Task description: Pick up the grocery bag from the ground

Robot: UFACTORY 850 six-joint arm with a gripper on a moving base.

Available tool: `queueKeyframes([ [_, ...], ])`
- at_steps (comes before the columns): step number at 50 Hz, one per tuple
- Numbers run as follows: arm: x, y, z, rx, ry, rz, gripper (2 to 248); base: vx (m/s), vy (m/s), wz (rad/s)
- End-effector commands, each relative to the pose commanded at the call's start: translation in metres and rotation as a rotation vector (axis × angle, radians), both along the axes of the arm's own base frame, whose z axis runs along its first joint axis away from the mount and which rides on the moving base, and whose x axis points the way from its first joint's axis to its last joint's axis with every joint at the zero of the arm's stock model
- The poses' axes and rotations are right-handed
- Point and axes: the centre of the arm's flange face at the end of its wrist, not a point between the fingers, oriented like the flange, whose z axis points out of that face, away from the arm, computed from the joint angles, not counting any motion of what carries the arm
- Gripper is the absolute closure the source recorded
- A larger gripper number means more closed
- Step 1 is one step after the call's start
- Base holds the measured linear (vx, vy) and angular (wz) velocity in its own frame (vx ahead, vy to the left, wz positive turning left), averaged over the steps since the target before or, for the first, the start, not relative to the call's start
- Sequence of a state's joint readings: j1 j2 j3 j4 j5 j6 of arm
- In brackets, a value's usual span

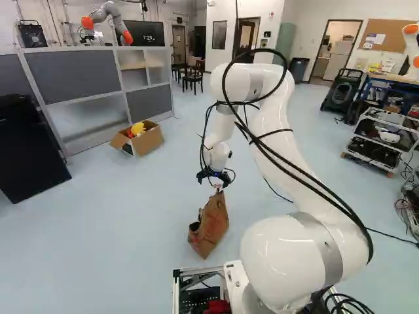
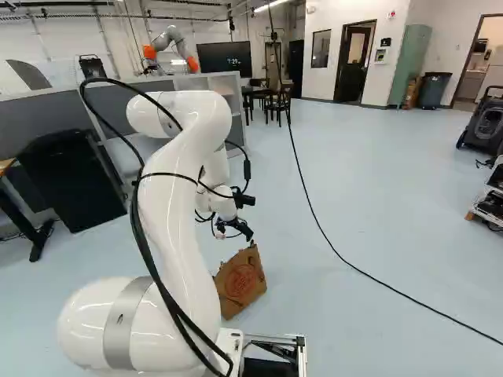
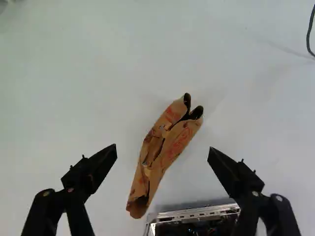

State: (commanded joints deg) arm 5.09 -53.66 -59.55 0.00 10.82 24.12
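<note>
The bag (image 1: pixel 213 226) stands on the floor (image 1: pixel 131 229), low in the middle of the left base view, near the base (image 1: pixel 232 278). The tool (image 1: pixel 214 181) is above it. In the wrist view the tool (image 3: pixel 162 151) is open, fingers wide apart, the bag's creased top showing between and ahead of them, touching neither. A box (image 1: pixel 147 140) sits at the upper left of the left base view.

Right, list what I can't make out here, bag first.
- Inside of the paper bag: hidden in the wrist view by its pinched-in sides.
- Bag's underside: turned away, toward the floor, in all three views.
- Bottom of the cardboard box: hidden by its walls in the left base view.
- Rest of the black cable: cut off by the wrist view's edge.
</note>
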Motion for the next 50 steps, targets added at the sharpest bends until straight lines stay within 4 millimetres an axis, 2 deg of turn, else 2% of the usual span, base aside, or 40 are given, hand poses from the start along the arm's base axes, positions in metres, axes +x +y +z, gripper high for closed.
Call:
queueKeyframes([
  [17, 0.004, 0.0, -0.025, 0.058, 0.025, -0.207, 3, 0.0, 0.0, 0.0],
  [50, 0.01, 0.001, -0.074, 0.057, 0.059, -0.229, 3, 0.0, 0.0, 0.0],
])
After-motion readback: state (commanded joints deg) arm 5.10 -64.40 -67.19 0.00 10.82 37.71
